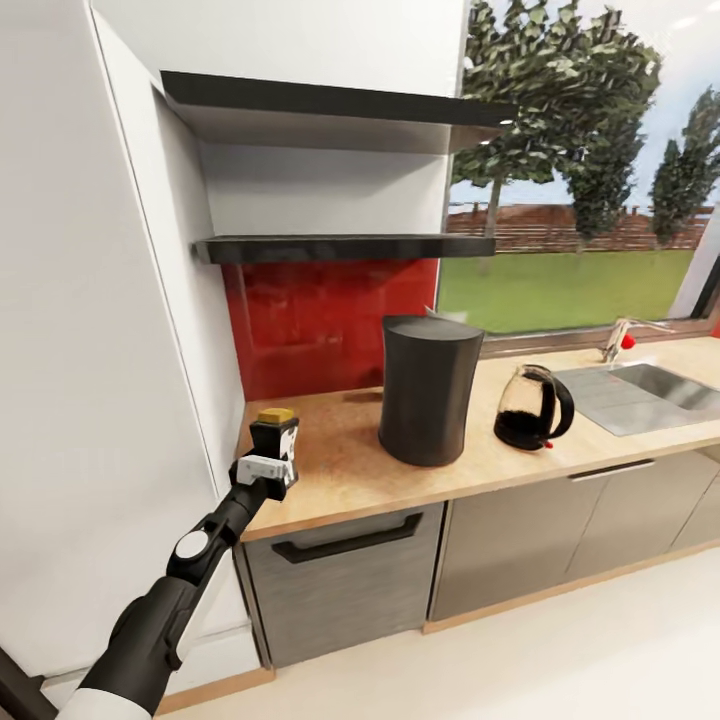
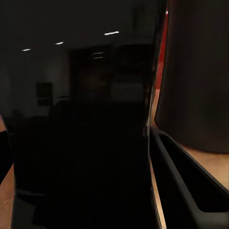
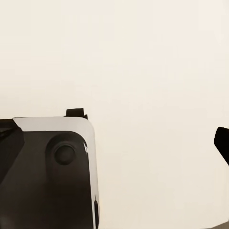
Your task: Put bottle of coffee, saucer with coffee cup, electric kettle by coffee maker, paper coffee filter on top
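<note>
Bright daylit kitchen; dark left-wrist view.

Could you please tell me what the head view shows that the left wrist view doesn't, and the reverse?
The head view alone gives the layout: the left gripper around the bottle of coffee at the countertop edge, the electric kettle beyond the coffee maker, and the sink. The left wrist view alone gives a close, dark surface, probably the bottle, beside a finger. Both show the coffee maker and countertop.

Red backsplash [image 1: 330, 320], tan wood-grain countertop [image 1: 340, 470], charcoal coffee maker [image 1: 430, 390] (matte), yellow-capped dark bottle [image 1: 275, 432].
</note>
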### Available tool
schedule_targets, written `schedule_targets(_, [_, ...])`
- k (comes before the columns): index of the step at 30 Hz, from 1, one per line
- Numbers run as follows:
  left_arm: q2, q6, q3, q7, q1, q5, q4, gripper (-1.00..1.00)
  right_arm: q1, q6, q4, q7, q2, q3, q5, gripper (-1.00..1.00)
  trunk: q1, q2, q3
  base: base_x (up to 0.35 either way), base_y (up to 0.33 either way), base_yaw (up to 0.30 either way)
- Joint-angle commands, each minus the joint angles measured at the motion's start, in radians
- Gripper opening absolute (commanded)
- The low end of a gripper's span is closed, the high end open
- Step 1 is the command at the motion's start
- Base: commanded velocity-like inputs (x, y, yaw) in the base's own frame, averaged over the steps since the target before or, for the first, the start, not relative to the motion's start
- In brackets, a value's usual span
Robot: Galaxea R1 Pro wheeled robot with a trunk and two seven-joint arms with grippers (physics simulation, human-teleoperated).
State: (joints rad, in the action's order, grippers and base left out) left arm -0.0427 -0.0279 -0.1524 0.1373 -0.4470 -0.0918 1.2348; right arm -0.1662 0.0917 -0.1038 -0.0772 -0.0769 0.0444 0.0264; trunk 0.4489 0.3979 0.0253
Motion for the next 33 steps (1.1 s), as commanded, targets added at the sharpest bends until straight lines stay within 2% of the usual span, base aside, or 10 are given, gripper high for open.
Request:
schedule_targets(1, [0.000,-0.003,-0.001,0.004,-0.001,-0.009,0.000,-1.00,-0.001,0.004,0.001,-0.001,0.000,0.004,0.003,1.00,0.001,0.002,0.002,0.287,0.000,0.000])
schedule_targets(21, [0.000,-0.002,-0.001,0.004,-0.001,-0.012,0.000,-1.00,-0.001,0.005,0.001,-0.002,0.000,0.006,0.003,1.00,0.001,0.002,0.002,0.328,-0.078,0.000])
schedule_targets(33, [0.001,0.067,-0.003,0.006,0.000,-0.014,-0.060,-1.00,-0.001,0.004,0.002,-0.003,-0.003,0.006,0.004,1.00,0.001,0.002,0.002,0.285,-0.076,-0.007])
